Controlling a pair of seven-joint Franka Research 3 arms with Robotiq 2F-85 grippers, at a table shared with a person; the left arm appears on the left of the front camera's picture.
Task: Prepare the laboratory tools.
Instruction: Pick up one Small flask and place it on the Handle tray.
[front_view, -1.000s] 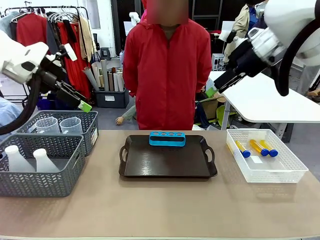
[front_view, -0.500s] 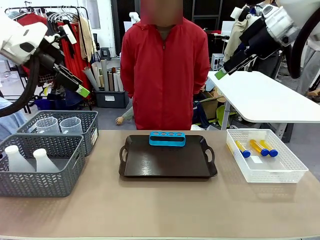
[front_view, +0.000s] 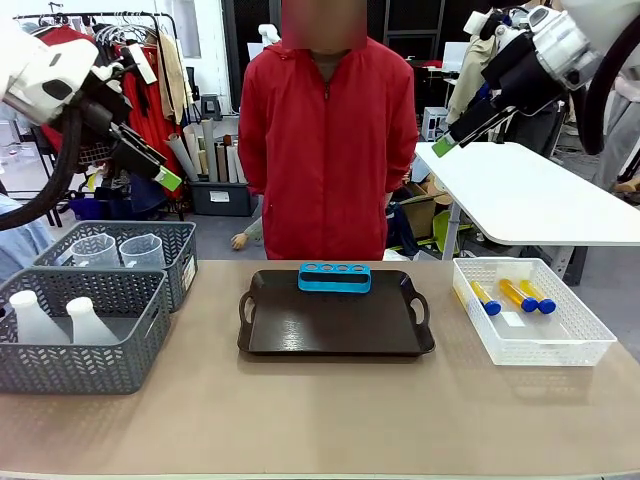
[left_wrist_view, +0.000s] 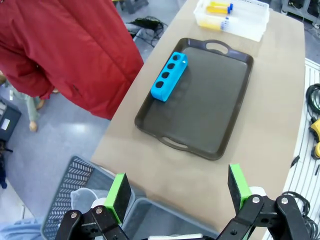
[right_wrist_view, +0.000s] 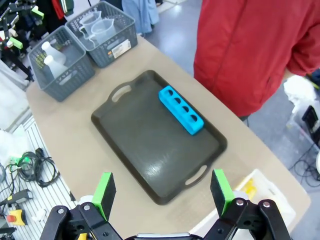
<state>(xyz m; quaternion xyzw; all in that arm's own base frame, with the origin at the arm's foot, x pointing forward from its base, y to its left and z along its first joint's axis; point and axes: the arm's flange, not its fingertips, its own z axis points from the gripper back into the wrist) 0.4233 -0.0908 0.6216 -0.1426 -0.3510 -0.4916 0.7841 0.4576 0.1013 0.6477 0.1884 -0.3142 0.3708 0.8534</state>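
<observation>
A blue holed tube rack (front_view: 334, 277) lies at the far edge of a dark tray (front_view: 335, 340), in front of a person in a red jacket. Three yellow tubes with blue caps (front_view: 512, 295) lie in the white mesh bin (front_view: 575, 345) at the right. Two white conical flasks (front_view: 60, 318) stand in the near grey basket, and clear beakers (front_view: 120, 250) stand in the far one. My left gripper (front_view: 160, 178) hangs high above the baskets, open and holding nothing (left_wrist_view: 177, 190). My right gripper (front_view: 447, 142) is raised high at the right, also open with nothing between its fingers (right_wrist_view: 162, 191).
The two grey baskets (front_view: 95, 360) fill the table's left end. Behind the bin stands a white side table (front_view: 540, 205). Bare tabletop (front_view: 320, 415) stretches along the near edge. The right wrist view looks down on the rack (right_wrist_view: 181, 110) and both baskets (right_wrist_view: 75, 45).
Both arms have lifted: the left gripper rose a little, and the right gripper rose and drew slightly right. Nothing on the table has moved.
</observation>
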